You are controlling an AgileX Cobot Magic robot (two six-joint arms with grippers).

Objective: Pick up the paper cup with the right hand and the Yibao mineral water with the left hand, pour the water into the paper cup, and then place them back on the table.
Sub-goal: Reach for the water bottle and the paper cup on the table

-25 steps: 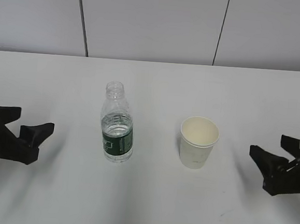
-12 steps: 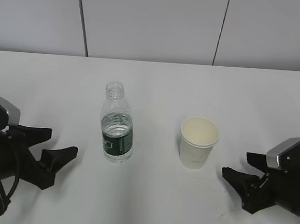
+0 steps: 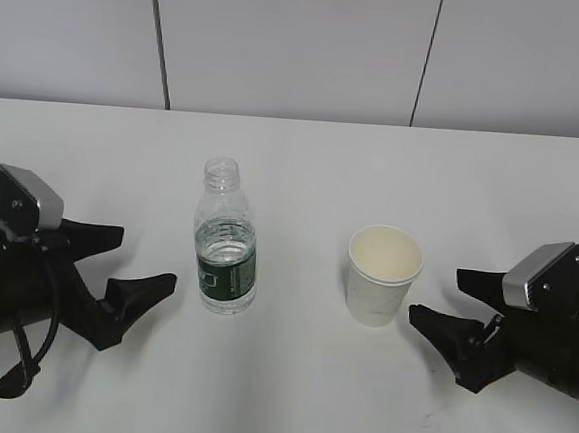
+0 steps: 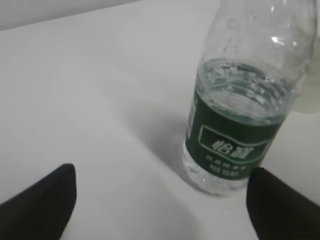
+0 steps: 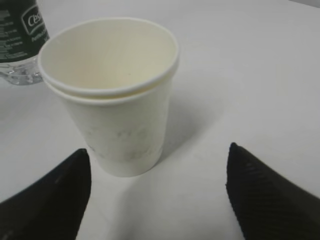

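Bottle stands upright left of centre on the table; cup stands upright right of centre, well apart from it. Neither is held.

Left hand sits at lower left, jaws wide apart and aimed at the bottle, near but not touching. Right hand sits at lower right, jaws likewise apart, tips near the cup, no contact.

Handling, judged:
- Bottle: uncapped, roughly half full, thin ribbed plastic. Moderately light, but the wall will likely yield under squeeze and push water upward. Best hold is across the green label band, where the body looks straightest. Must stay upright until over the cup.
- Cup: empty, very light, soft paper; the rim shows a doubled edge, possibly two nested cups. Easily crushed or tipped. Grip mid-wall, below the rim, with light force.
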